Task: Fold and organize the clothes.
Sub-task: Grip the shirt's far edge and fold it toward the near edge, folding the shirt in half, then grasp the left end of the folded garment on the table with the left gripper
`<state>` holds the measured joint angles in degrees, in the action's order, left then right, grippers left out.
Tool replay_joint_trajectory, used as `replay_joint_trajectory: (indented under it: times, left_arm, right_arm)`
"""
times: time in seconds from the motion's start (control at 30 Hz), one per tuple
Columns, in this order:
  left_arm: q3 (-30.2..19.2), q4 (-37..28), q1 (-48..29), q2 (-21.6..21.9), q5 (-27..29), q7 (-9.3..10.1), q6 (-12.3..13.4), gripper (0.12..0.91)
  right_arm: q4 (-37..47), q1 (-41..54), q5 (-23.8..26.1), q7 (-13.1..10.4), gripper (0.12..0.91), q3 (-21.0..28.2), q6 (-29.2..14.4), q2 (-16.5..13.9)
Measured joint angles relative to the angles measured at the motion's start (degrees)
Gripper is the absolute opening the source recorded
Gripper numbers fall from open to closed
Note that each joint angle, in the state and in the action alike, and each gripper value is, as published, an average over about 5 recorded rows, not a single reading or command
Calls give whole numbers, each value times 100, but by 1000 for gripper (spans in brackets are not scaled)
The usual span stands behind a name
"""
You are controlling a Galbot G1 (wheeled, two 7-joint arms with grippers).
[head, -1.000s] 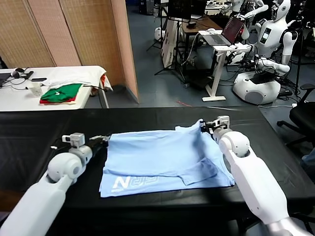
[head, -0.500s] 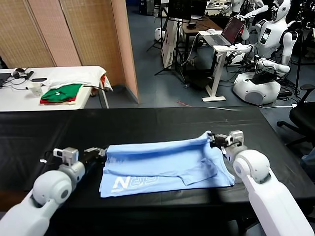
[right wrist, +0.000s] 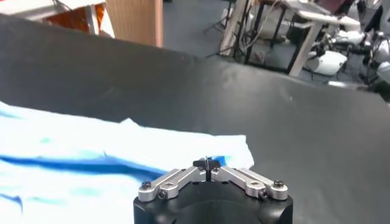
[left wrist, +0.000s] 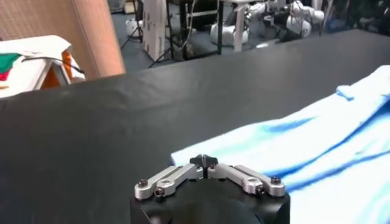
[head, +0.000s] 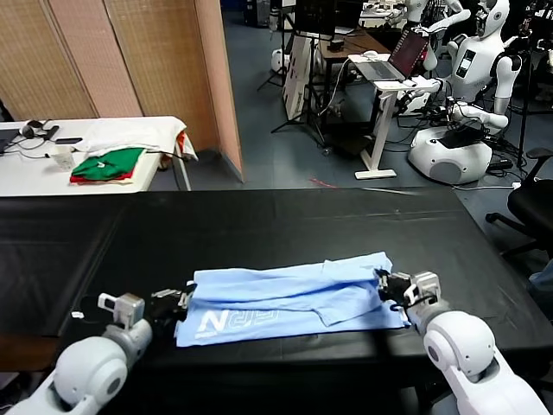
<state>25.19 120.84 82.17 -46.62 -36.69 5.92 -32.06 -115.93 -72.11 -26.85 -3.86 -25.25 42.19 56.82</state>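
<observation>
The shirt (head: 289, 298) was stretched lengthwise between the left pincer (head: 179, 304) and right pincer (head: 388, 289), each pinching one end, equally near.

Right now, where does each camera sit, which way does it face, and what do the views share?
Head view: high on the robot, looking forward and down at the black table; both arms show, the left tool and right tool shut on the light-blue shirt.
Left wrist view: behind the left tool, looking across the table along the shirt.
Right wrist view: behind the right tool, facing shirt and table.
Shared: all three show shirt and table.
</observation>
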Motion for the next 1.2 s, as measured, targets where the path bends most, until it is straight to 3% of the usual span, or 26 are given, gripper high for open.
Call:
replay_joint_trajectory:
  times: [0.23, 0.33, 0.43, 0.53, 0.6, 0.7, 0.8, 0.87, 1.07, 1.2]
  left_arm:
    - [12, -6, 230, -111, 345, -29, 43, 145]
    - [22, 11, 293, -189, 431, -16, 20, 145]
    - [80, 91, 377, -276, 483, 9, -14, 172]
    - [170, 201, 470, -358, 589, 24, -31, 304]
    - [250, 295, 519, -416, 672, 37, -32, 434]
    - [400, 453, 524, -512, 689, 87, -24, 623]
    - [523, 549, 438, -610, 467, 171, 0, 799]
    - [548, 532, 327, -680, 231, 228, 26, 871]
    - [422, 178, -146, -918, -597, 347, 85, 906]
    - [287, -106, -399, -1050, -820, 339, 101, 907]
  right_arm:
    - [-90, -150, -7, 99, 150, -37, 0, 10]
    - [-183, -246, -17, 146, 236, -99, 0, 12]
    - [-321, -386, -32, 184, 407, -212, 0, 30]
    - [-524, -571, -119, 206, 596, -381, 0, 58]
    - [-677, -668, -256, 197, 728, -514, 0, 83]
    - [-841, -712, -484, 85, 863, -701, 0, 137]
    - [-810, -614, -599, -130, 901, -769, -4, 227]
    - [-671, -465, -616, -256, 904, -744, -49, 307]
    - [0, 148, -591, -364, 907, -535, -278, 483]
    - [432, 487, -595, -395, 907, -437, -339, 540]
